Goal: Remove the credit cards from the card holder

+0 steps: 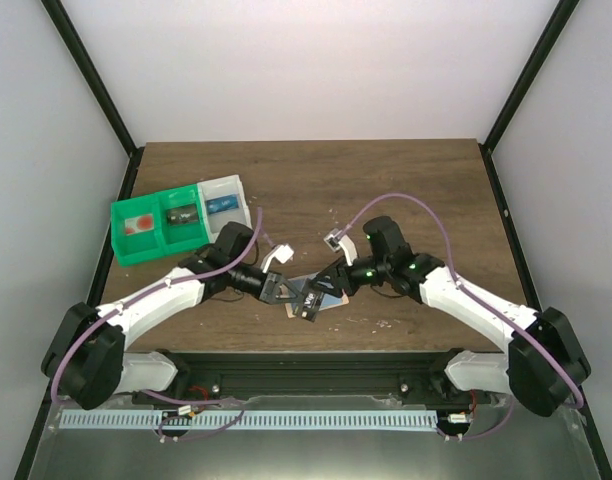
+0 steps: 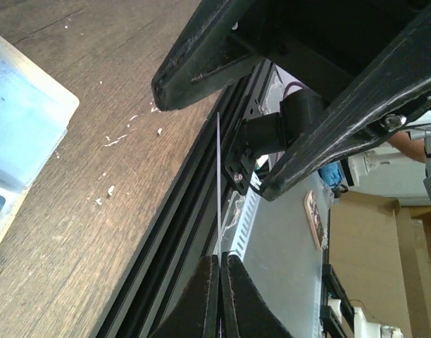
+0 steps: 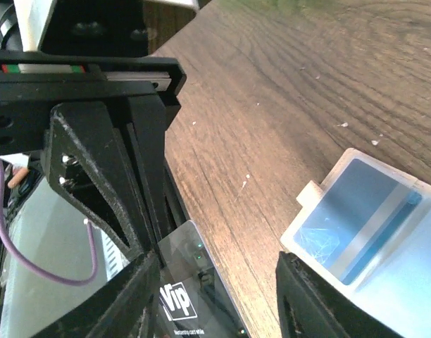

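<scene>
Jaws of left gripper [image 2: 220, 266] are clamping a credit card [image 2: 218, 183]; right gripper [image 3: 215, 267] is gaping, card holder [image 3: 363, 225] lying flat just beside it.

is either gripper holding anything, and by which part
The left gripper pinches a thin card, seen edge-on, by one edge. The right gripper is open, holding nothing.

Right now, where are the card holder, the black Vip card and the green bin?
card holder [image 3: 361, 220], right wrist view, blue panel.
black Vip card [image 3: 177, 301], right wrist view, white print.
green bin [image 1: 158, 251], top external view, front wall.
</scene>
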